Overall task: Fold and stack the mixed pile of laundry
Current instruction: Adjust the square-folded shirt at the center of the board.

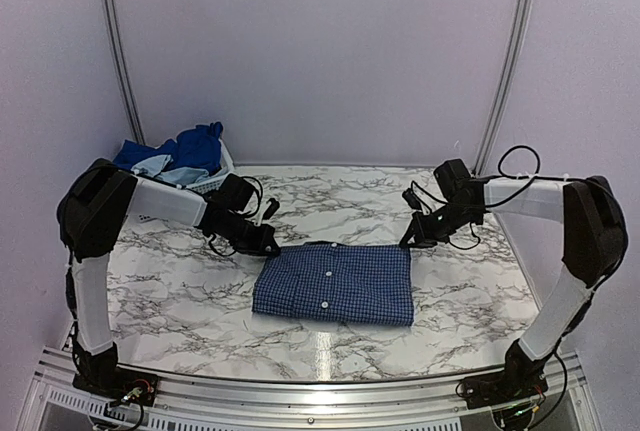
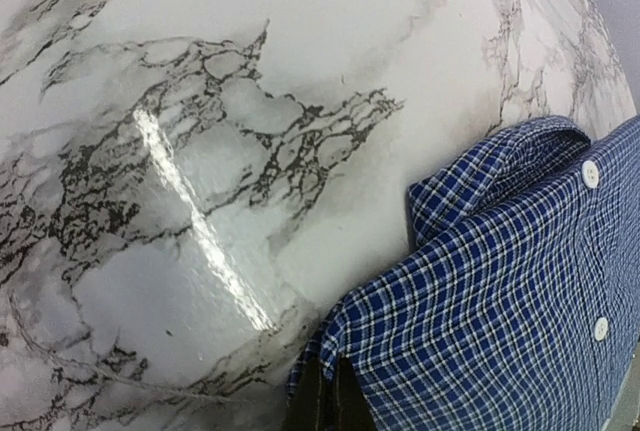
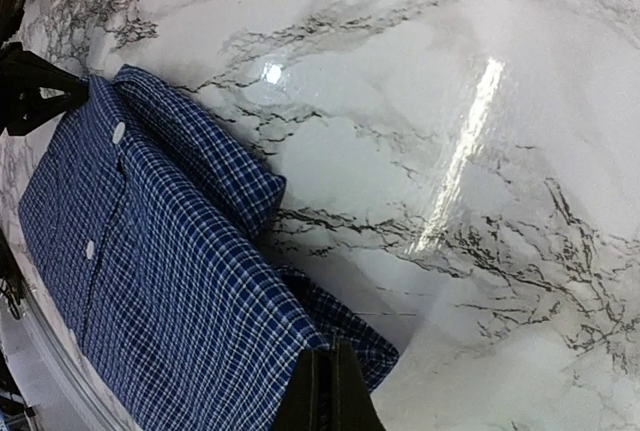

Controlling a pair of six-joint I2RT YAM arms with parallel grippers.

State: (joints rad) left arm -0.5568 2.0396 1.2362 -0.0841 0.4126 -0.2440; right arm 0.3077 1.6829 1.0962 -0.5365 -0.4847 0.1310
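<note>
While folded navy check shirt point(image 1: 335, 284) lies flat on marble table point(image 1: 470, 301), L gripper point(image 1: 274, 248) & R gripper point(image 1: 407, 242) each pinch a far corner, jaws closed on cloth.

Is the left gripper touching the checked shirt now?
Touching. The left wrist view shows the left gripper shut on a corner of the checked shirt, with the cloth pinched between its fingers.

White links point(image 1: 170, 201), blk joints point(image 1: 95, 213), cables point(image 1: 517, 163)
</note>
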